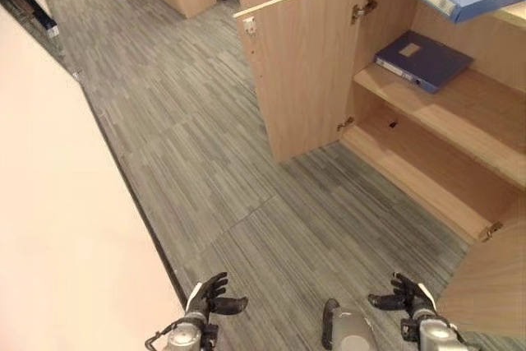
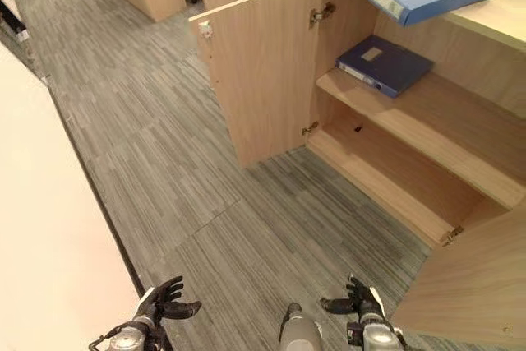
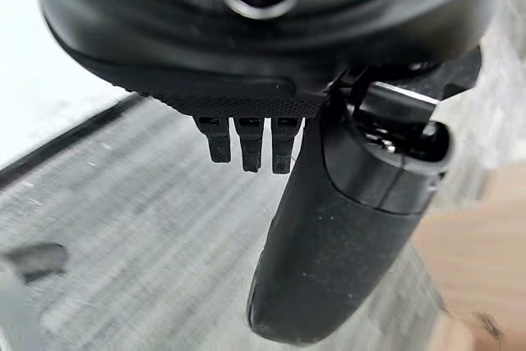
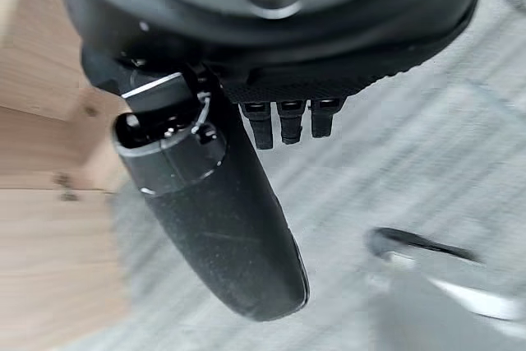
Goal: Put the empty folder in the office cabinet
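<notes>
Lying flat: blue folder (image 1: 421,60) on wooden cabinet (image 1: 460,121) shelf | robot hands (image 1: 207,297) (image 1: 404,295) spread, empty

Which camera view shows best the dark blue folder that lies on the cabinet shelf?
The right eye view shows the dark blue folder best: it lies whole and flat on the upper shelf, clear of the open door. The left eye view shows it too, nearer the edge. The wrist views show hands and floor.

Lighting: even, bright, soft. Cabinet (image 1: 427,113) interior mildly shaded beneath its shelf (image 1: 460,113). Carpet (image 3: 123,228) past each robot hand blurred in wrist views.
</notes>
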Robot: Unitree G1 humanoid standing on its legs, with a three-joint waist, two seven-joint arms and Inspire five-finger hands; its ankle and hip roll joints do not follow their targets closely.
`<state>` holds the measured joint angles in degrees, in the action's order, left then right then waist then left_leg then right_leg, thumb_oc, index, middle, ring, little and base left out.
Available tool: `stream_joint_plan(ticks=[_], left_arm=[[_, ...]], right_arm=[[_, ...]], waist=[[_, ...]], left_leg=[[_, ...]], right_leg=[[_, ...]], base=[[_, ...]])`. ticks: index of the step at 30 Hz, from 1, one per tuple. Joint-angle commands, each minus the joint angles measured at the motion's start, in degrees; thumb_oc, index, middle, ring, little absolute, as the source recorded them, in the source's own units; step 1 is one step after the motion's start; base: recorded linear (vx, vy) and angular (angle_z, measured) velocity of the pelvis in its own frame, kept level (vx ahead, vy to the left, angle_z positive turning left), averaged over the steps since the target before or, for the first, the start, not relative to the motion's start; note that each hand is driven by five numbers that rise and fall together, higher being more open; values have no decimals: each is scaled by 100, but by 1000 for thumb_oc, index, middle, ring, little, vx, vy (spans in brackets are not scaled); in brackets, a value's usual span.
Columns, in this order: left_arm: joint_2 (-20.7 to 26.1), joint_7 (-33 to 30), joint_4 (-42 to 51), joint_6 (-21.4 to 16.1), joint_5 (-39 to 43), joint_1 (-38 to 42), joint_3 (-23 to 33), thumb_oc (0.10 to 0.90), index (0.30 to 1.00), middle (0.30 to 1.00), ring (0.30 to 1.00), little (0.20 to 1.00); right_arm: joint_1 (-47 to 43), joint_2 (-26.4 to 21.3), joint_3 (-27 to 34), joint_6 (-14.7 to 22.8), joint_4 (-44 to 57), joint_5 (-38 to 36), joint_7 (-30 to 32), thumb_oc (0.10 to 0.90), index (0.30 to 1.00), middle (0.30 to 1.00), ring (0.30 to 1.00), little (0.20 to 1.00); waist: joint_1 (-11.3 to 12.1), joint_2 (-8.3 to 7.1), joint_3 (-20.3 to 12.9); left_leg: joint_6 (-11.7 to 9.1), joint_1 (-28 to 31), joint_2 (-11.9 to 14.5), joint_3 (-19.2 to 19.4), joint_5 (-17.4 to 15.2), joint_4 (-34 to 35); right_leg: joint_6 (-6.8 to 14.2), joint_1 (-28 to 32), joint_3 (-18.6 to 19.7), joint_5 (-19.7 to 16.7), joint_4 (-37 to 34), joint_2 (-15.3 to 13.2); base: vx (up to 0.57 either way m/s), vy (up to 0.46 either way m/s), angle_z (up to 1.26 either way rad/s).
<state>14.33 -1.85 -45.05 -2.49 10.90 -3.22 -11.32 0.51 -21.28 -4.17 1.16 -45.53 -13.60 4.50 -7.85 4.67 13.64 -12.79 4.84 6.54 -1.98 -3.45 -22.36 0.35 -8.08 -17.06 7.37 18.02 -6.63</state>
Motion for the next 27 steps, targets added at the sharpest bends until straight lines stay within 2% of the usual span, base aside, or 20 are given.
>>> stream_joint_plan(ticks=[1, 2, 4, 5, 7, 8, 9, 10, 12, 13, 14, 15, 16, 18, 20, 22, 23, 24, 25, 27], left_arm=[[142, -103, 642, -319, 77, 252, -35, 800, 900, 900, 900, 900], [151, -90, 626, -309, 56, 234, -37, 800, 900, 900, 900, 900], [181, -59, 620, -304, 6, 149, -12, 800, 900, 900, 900, 900], [184, -59, 621, -304, 6, 149, -12, 800, 900, 900, 900, 900], [176, -49, 523, -276, -62, 57, 10, 800, 900, 900, 900, 900], [172, -50, 517, -280, -64, 54, 4, 800, 900, 900, 900, 900], [117, -50, 429, -257, -94, 45, -30, 800, 900, 900, 900, 900], [90, -74, 371, -259, -105, 69, -63, 800, 900, 900, 900, 900], [82, -77, 361, -265, -105, 71, -70, 800, 900, 900, 900, 900], [18, -98, 231, -247, -133, 132, -134, 800, 900, 900, 900, 900], [15, -100, 221, -252, -134, 137, -137, 800, 900, 900, 900, 900], [30, -86, 92, -244, -235, 278, -197, 800, 900, 900, 900, 900], [47, -91, 40, -242, -262, 311, -194, 800, 900, 900, 900, 900], [75, -85, -65, -221, -304, 303, -157, 800, 900, 900, 900, 900], [105, -79, -189, -219, -343, 260, -112, 800, 900, 900, 900, 900], [151, -81, -204, -220, -355, 188, -63, 800, 900, 900, 900, 900], [152, -81, -204, -220, -355, 187, -64, 800, 900, 900, 900, 900], [161, -65, -260, -212, -361, 111, -16, 800, 900, 900, 900, 900], [176, -53, -332, -202, -393, 80, -21, 800, 900, 900, 900, 900], [191, -62, -448, -181, -491, 118, -47, 800, 900, 900, 900, 900]], right_arm=[[-186, -281, -347, 198, 277, 66, 65, 800, 900, 900, 900, 900], [-246, -269, -404, 197, 250, 66, 53, 800, 900, 900, 900, 900], [-258, -238, -447, 204, 304, 76, 27, 800, 900, 900, 900, 900], [-257, -235, -446, 203, 306, 77, 27, 800, 900, 900, 900, 900], [-220, -217, -546, 194, 308, 182, 8, 800, 900, 900, 900, 900], [-209, -219, -543, 193, 312, 184, 8, 800, 900, 900, 900, 900], [-118, -229, -567, 171, 329, 265, 19, 800, 900, 900, 900, 900], [-64, -246, -554, 187, 308, 270, 36, 800, 900, 900, 900, 900], [-56, -252, -551, 189, 309, 270, 36, 800, 900, 900, 900, 900], [-36, -278, -521, 187, 235, 280, 75, 800, 900, 900, 900, 900], [-33, -279, -519, 187, 235, 279, 75, 800, 900, 900, 900, 900], [-41, -293, -500, 204, 152, 252, 100, 800, 900, 900, 900, 900], [-74, -279, -523, 211, 116, 250, 101, 800, 900, 900, 900, 900], [-80, -227, -586, 189, 7, 286, 58, 800, 900, 900, 900, 900], [-109, -199, -673, 160, -52, 364, -1, 800, 900, 900, 900, 900], [-86, -174, -737, 135, -56, 413, -53, 800, 900, 900, 900, 900], [-85, -173, -737, 134, -55, 413, -53, 800, 900, 900, 900, 900], [-103, -143, -824, 102, -71, 491, -136, 800, 900, 900, 900, 900], [-69, -126, -852, 108, -94, 534, -164, 800, 900, 900, 900, 900], [-40, -54, -864, 117, -69, 559, -172, 800, 900, 900, 900, 900]], waist=[[165, -400, -62], [313, -478, -40], [525, -508, -21], [543, -526, -21], [727, -457, 12], [754, -463, 41], [856, -297, 49], [874, -200, 70], [860, -219, 102], [862, -42, 126], [855, -77, 141], [851, -53, 218], [865, -75, 222], [926, -129, 195], [1030, -193, 126], [1201, -286, 65], [1207, -290, 66], [1333, -325, -54], [1373, -348, -124], [1371, -425, -235]], left_leg=[[397, 134, 8, 515, 1190, -1329], [432, -189, 64, 740, 1000, -1496], [535, -660, 237, 1049, 789, -1186], [542, -645, 220, 1075, 813, -1155], [580, -1104, 303, 1136, 787, -88], [579, -1028, 296, 1167, 755, -71], [599, -1221, 203, 765, 851, 1066], [579, -1213, 139, 495, 1062, 1574], [577, -1129, 107, 493, 1090, 1652], [505, -1430, 64, 61, 1409, 2157], [507, -1379, 23, 70, 1412, 2195], [505, -1918, -174, -219, 1523, 2591], [529, -2067, -239, -266, 1536, 2622], [533, -2232, -246, -357, 1578, 2614], [539, -2371, -238, -621, 1607, 2565], [517, -2451, -251, -771, 1653, 2502], [518, -2446, -251, -764, 1652, 2503], [521, -2432, -264, -1017, 1637, 2498], [525, -2352, -262, -1091, 1683, 2506], [517, -2286, -217, -930, 1792, 2497]], right_leg=[[139, 339, 516, -663, -1512, 18], [125, 548, 590, -584, -1584, 49], [168, 1051, 772, -436, -1749, 167], [171, 1048, 792, -451, -1759, 151], [280, 1503, 1143, -298, -1907, 250], [289, 1559, 1168, -274, -1916, 238], [341, 1804, 1472, -88, -1884, 322], [350, 1900, 1640, 24, -1819, 382], [350, 1943, 1623, 68, -1793, 355], [278, 2075, 2028, 291, -1618, 484], [278, 2085, 2020, 362, -1562, 444], [81, 2215, 2682, 576, -1261, 669], [32, 2283, 2920, 680, -1181, 752], [-14, 2470, 3318, 863, -1102, 833], [-24, 2780, 3843, 1040, -1036, 881], [-37, 3009, 4214, 1123, -984, 771], [-36, 3010, 4219, 1124, -983, 766], [-42, 3203, 4488, 1160, -988, 688], [-37, 3275, 4585, 1172, -977, 667], [41, 3350, 4553, 1162, -1030, 558]], base=[[372, -200, -111], [402, -153, -169], [394, -78, -137], [417, 24, -55], [371, 71, -66], [409, 143, -91], [439, 143, -96], [434, 135, -87], [196, 57, -76], [252, 81, -53], [657, 89, -54], [579, 8, -42], [701, 15, -60], [461, 32, -89], [532, 83, -113], [391, 67, -115], [402, 82, -152], [413, 107, -142], [414, 106, -160], [342, 165, -82]])
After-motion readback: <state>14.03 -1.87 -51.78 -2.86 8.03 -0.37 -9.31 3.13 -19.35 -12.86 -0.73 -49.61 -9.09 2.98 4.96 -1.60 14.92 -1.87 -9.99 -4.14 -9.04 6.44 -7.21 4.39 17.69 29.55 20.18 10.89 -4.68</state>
